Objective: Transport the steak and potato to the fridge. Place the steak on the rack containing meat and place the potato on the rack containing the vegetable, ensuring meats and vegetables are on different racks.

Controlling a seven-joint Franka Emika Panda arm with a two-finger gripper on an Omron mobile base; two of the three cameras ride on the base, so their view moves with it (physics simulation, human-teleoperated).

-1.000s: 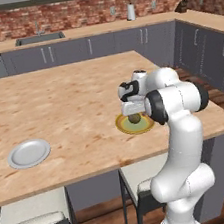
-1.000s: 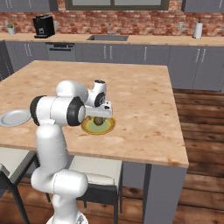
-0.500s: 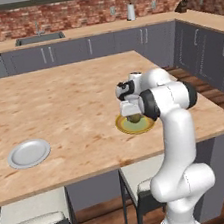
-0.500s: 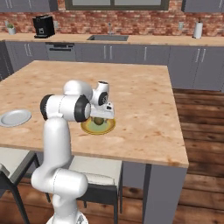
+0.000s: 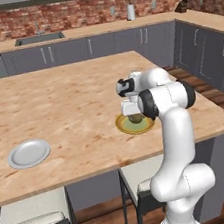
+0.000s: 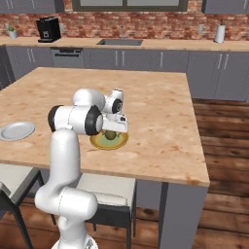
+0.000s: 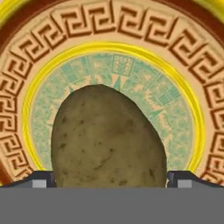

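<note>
The potato (image 7: pixel 108 138) fills the lower middle of the hand view, an olive-brown oval whose bottom is hidden by the grey band of the gripper; it lies at the centre of a patterned plate (image 7: pixel 183 65) with a yellow ring, a green inner field and a brown key-pattern border, the outer rim running off the picture on all sides. The two dark fingertips (image 7: pixel 41 178) show only as small corners at 8 and 4 o'clock of the potato, one on each flank and right against its outline, so the hand (image 7: pixel 109 181) is spread around the potato; whether the pads actually press on it cannot be told. In the left base view the hand (image 5: pixel 133 115) points down over the plate (image 5: pixel 123 126), and the potato (image 5: pixel 135 119) is a small dark lump half hidden behind the arm's white wrist and elbow. The right base view gives the same: the potato (image 6: pixel 111 135) peeps out under the hand (image 6: pixel 112 129), with the near part of the plate (image 6: pixel 118 142) showing and the rest covered by the forearm. The plate sits on the wooden island surface (image 5: pixel 57 101), toward its near right part. At about 9 o'clock from it, well apart, lies a plain grey plate (image 5: pixel 29 153). The steak and the fridge show in none of the views.
</note>
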